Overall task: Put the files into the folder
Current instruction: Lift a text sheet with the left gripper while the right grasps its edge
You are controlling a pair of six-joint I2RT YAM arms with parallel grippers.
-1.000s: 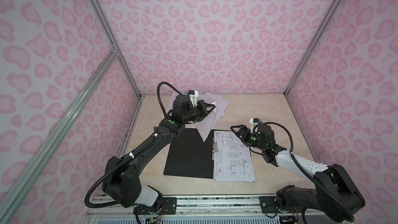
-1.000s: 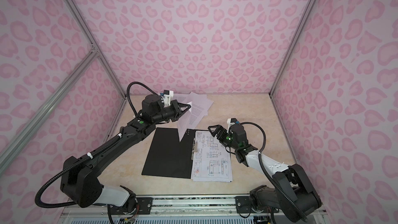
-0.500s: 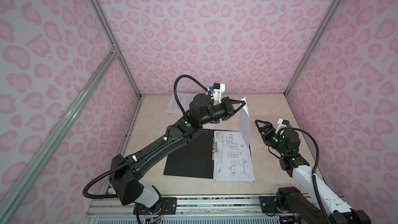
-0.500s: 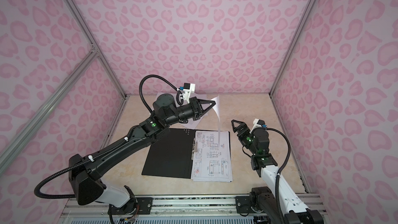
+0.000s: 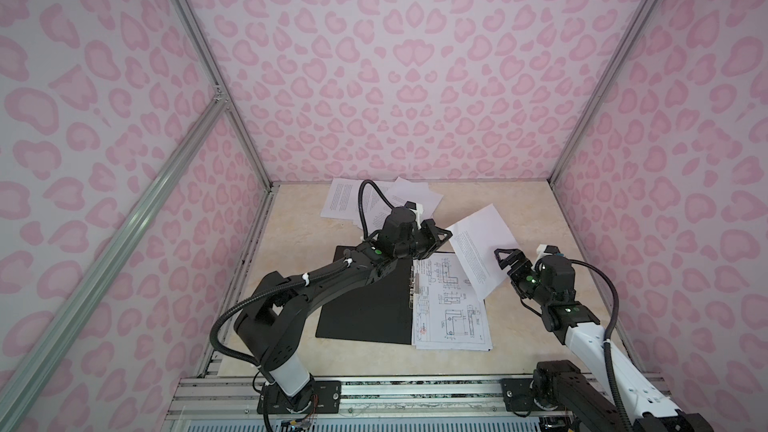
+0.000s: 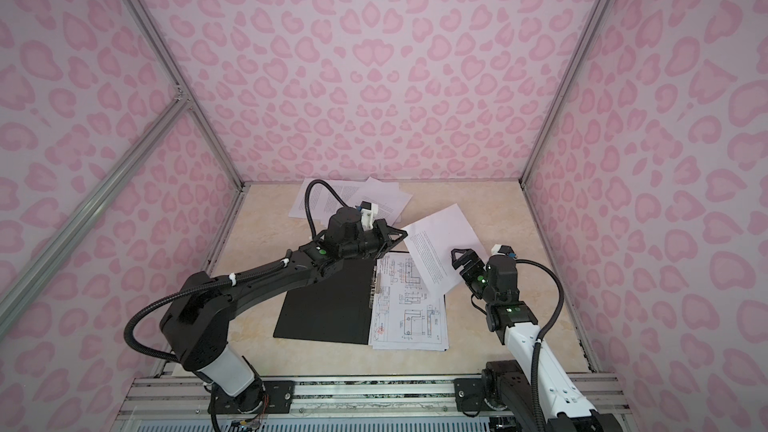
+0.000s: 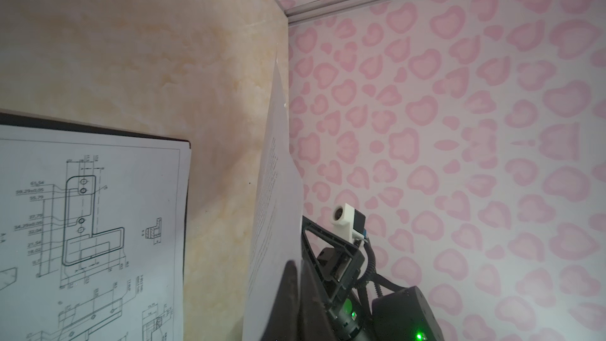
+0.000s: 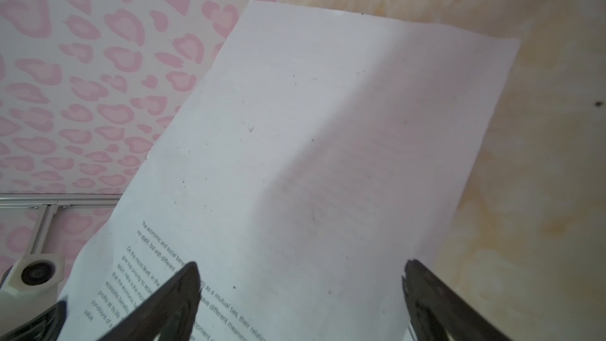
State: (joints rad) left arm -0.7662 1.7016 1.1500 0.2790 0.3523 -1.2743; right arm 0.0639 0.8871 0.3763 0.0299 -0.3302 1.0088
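The folder (image 5: 365, 309) (image 6: 324, 309) lies open, black inside up, on the table. A file with line drawings (image 5: 451, 309) (image 6: 409, 309) (image 7: 98, 224) rests on its right half. My left gripper (image 5: 446, 236) (image 6: 404, 235) (image 7: 296, 265) is shut on the edge of a text file (image 5: 478, 243) (image 6: 436, 238) (image 7: 275, 191) (image 8: 328, 126), held in the air right of the folder's far end. My right gripper (image 5: 506, 254) (image 6: 462, 255) (image 8: 301, 265) stands open at that sheet's near part, gripping nothing. More files (image 5: 340, 201) (image 6: 320, 201) lie piled at the back.
Pink patterned walls close in the table (image 5: 299, 243) on three sides. A metal rail (image 5: 374, 392) runs along the front edge, carrying both arm bases. The left arm reaches across the folder's far end.
My left gripper carried the text file from the back pile rightward past the folder's far end. The right gripper left the drawing sheet, pulled back right, and now stands at the held sheet.
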